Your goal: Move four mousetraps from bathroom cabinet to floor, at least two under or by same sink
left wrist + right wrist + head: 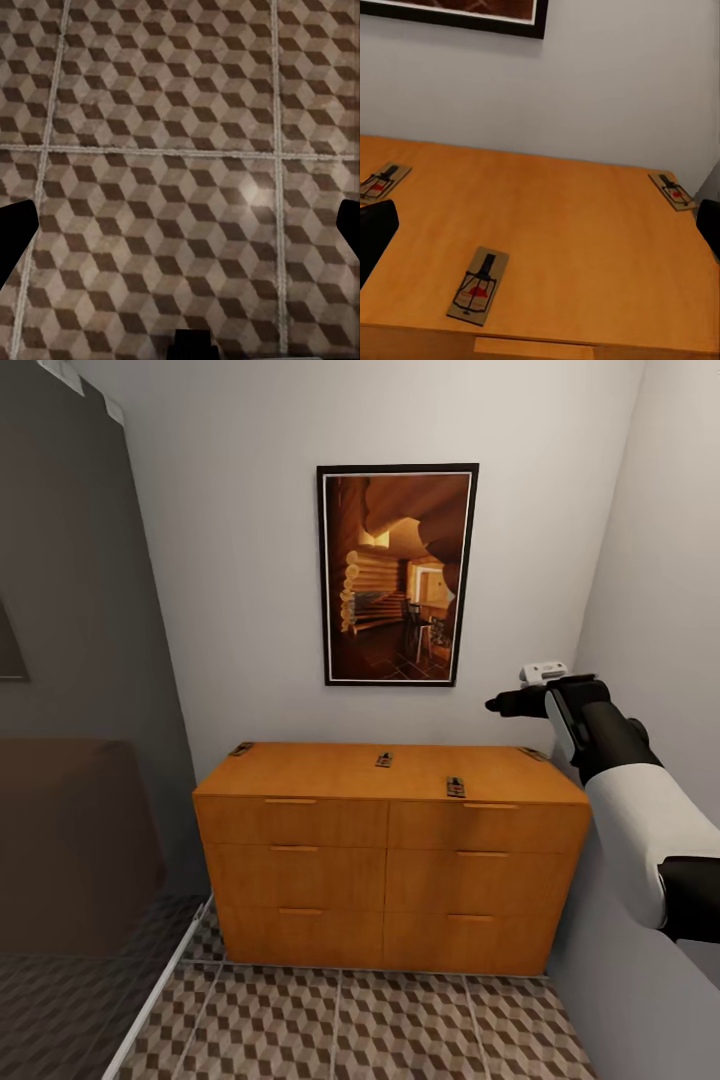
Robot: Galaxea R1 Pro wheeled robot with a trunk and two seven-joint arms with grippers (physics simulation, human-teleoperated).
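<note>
- Head view: you're facing the cabinet [390, 850], and all four mousetraps sit on its flat top. One lies at the back left corner [240, 749], one mid-top toward the back [384, 760], one near the front edge right of centre [456, 787], one at the back right corner [533, 754]. None is on the bathroom floor [340, 1020] yet, so I'd judge you're at the first pick.
- Still the head view: your right gripper [497, 706] hangs above the cabinet's right end, to the right of the framed picture [397, 574]. From here I cannot tell how wide its fingers stand.
- Left wrist view: the left gripper [180, 225] points straight down at the cube-pattern floor, fingers spread wide, dark tips at both edges, nothing between them.
- Right wrist view: the right fingers [375, 236] are wide apart and empty. The trap near the cabinet's front edge [478, 286] lies closest, another at the far right corner [673, 191], a third toward the left [380, 182].
- Take the front-edge trap first, I'd say. Come down over it, line the fingers across its narrow width, and close on the wooden board's edges, not the wire. It's flat and thin, so go low or you'll likely skid it along the top.
</note>
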